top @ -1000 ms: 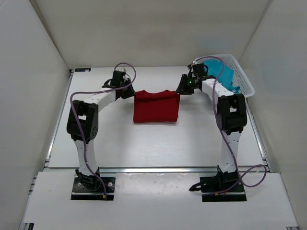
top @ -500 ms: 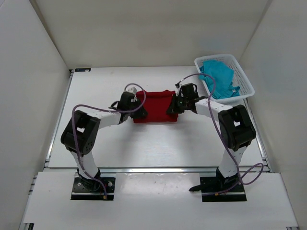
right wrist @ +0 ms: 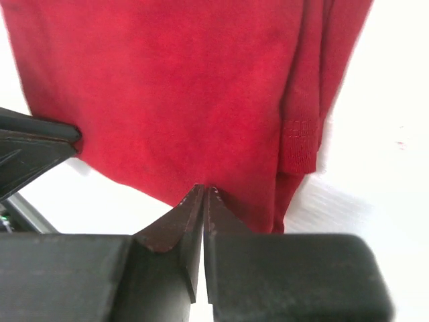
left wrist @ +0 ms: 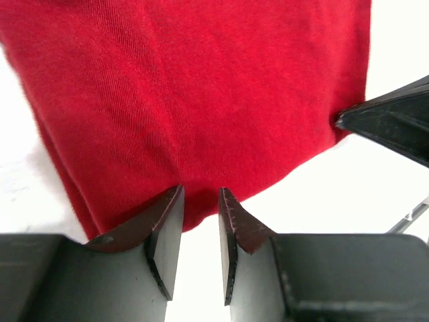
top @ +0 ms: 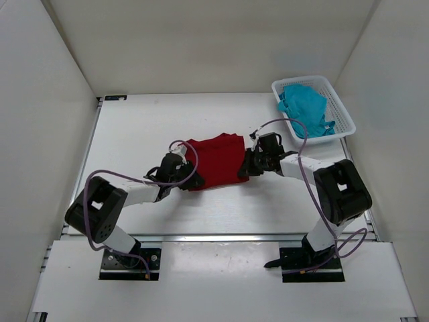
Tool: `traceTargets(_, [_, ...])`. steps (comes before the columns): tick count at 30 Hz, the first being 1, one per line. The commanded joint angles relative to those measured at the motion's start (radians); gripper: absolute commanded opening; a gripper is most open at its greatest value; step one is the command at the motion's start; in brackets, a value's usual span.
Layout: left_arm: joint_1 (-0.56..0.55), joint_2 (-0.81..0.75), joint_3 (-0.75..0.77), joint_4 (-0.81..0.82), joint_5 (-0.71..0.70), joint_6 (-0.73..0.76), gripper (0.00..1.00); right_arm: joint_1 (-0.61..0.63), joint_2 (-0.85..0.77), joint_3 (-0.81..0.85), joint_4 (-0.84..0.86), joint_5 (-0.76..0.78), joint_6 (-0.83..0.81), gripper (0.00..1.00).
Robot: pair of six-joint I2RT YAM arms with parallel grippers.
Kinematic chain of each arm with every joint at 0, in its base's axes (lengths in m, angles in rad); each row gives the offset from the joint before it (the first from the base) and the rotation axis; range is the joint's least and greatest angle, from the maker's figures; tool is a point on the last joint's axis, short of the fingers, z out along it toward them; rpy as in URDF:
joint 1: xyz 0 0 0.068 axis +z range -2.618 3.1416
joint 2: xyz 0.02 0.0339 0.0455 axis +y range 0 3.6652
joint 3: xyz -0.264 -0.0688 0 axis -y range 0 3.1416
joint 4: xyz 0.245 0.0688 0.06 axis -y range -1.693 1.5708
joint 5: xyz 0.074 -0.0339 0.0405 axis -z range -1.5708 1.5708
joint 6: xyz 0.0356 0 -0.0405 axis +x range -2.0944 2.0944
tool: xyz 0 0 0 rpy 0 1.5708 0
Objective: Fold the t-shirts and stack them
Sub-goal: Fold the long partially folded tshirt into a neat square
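Top view, shirt: The dark red shirt is seen lying on the tabletop, folded into a rough block and turned a bit crooked.
Top view, arms: The left gripper is set at the red shirt's near left corner. The right gripper is set at its right edge.
Top view, other shirts: A teal-blue shirt is heaped in the white basket, well apart from the red shirt, to its far right. No purple shirt can be seen.
Left wrist view, jaws: The jaws are held a little apart, with red cloth between the tips. The shirt's edge is not gripped there yet.
Left wrist view, cloth: The cloth is thought to be soft, light and floppy. It would sag and slide if it were held at one spot only, so both corners of an edge should be taken.
Right wrist view, jaws: The jaws are pressed together right on the red shirt's edge, and a thin bit of cloth seems pinched.
Right wrist view, layers: A folded-in sleeve is seen beside the jaws, so the grip may be thicker there.
Hidden: How many layers are caught in the right grip cannot be told. The red shirt's underside is covered.
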Motion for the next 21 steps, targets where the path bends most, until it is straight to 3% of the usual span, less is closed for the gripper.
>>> traceTargets(1, [0.034, -0.089, 0.056, -0.061, 0.005, 0.007, 0.39, -0.03, -0.08, 0.033, 0.025, 0.001, -0.013, 0.05])
traceTargets(5, [0.083, -0.057, 0.18, -0.104, -0.003, 0.044, 0.42, -0.051, 0.039, 0.18, 0.019, -0.04, -0.013, 0.04])
traceTargets(12, [0.202, 0.17, 0.32, -0.07, 0.038, 0.056, 0.43, -0.096, 0.291, 0.432, 0.009, -0.103, -0.002, 0.0])
traceTargets(17, [0.281, 0.293, 0.369, -0.05, 0.057, 0.038, 0.41, -0.133, 0.431, 0.5, 0.013, -0.123, 0.027, 0.0])
traceTargets(21, [0.353, 0.301, 0.32, 0.028, 0.128, -0.032, 0.44, -0.14, 0.437, 0.487, 0.025, -0.113, 0.024, 0.01])
